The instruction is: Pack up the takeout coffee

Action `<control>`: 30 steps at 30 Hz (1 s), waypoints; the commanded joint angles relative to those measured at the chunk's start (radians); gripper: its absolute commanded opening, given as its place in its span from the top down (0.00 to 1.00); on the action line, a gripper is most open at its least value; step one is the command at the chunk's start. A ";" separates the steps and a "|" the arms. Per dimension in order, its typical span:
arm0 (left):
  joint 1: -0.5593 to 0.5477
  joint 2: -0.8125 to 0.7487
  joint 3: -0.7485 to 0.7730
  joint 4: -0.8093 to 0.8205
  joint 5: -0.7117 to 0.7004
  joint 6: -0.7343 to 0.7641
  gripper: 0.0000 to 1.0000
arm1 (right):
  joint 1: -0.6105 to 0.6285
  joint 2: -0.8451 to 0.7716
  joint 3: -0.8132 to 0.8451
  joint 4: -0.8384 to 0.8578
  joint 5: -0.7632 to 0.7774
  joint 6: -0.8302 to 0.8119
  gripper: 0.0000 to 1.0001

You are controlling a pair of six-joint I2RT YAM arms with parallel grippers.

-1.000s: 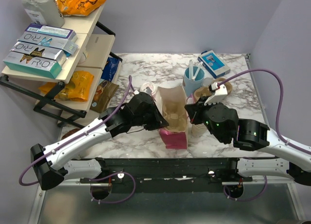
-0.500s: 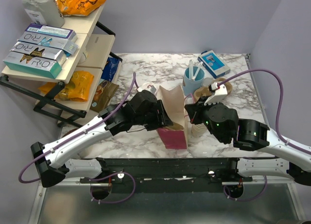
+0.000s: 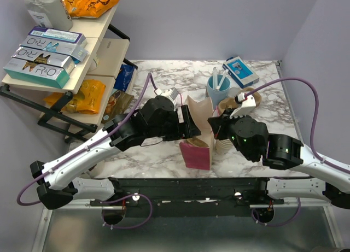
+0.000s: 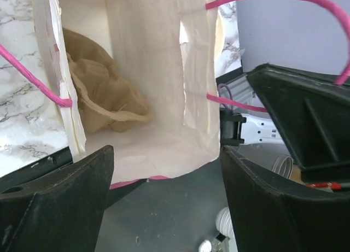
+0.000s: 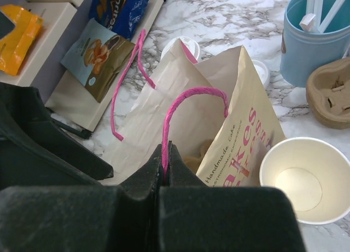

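My left gripper (image 4: 164,181) gapes empty; if my right gripper (image 5: 165,160) loses the pinched pink handle (image 5: 192,92), the paper bag (image 4: 147,55) stays standing

- I have the left black robot arm (image 3: 93,151) stretched diagonally inward, with its wrist raised near the centre.
- The left black two-finger gripper (image 4: 164,159) points slantwise towards the bag, jaws spread wide.
- The right black robot arm (image 3: 306,159) reaches in from the right side.
- The right black two-finger gripper (image 5: 164,153) has its jaws pressed together, pinching a pink cord bag handle (image 5: 191,93).
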 commanded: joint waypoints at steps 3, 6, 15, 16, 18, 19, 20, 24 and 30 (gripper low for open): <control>-0.007 -0.044 0.080 -0.053 -0.076 0.092 0.01 | -0.001 -0.022 0.014 -0.043 -0.016 -0.001 0.88; -0.007 -0.079 0.082 -0.073 -0.117 0.110 0.01 | -0.001 -0.045 0.021 -0.058 -0.025 -0.014 0.77; -0.004 -0.098 0.037 -0.117 -0.273 0.133 0.01 | -0.001 -0.053 0.102 -0.109 -0.099 -0.106 0.44; -0.001 -0.087 0.037 -0.105 -0.268 0.139 0.01 | 0.000 -0.050 0.116 -0.126 -0.097 -0.107 0.43; 0.005 -0.050 0.039 -0.090 -0.231 0.161 0.01 | 0.000 -0.044 0.158 -0.141 -0.102 -0.118 0.42; 0.010 -0.039 0.039 -0.059 -0.213 0.173 0.01 | -0.001 -0.040 0.171 -0.155 -0.103 -0.121 0.40; 0.019 -0.015 0.036 -0.047 -0.190 0.181 0.01 | 0.000 -0.039 0.183 -0.159 -0.109 -0.129 0.39; 0.045 0.048 0.033 -0.021 -0.132 0.201 0.01 | 0.000 -0.001 0.287 -0.169 -0.239 -0.250 0.39; 0.078 0.088 0.004 0.021 -0.088 0.210 0.25 | 0.000 0.163 0.459 -0.181 -0.438 -0.298 0.74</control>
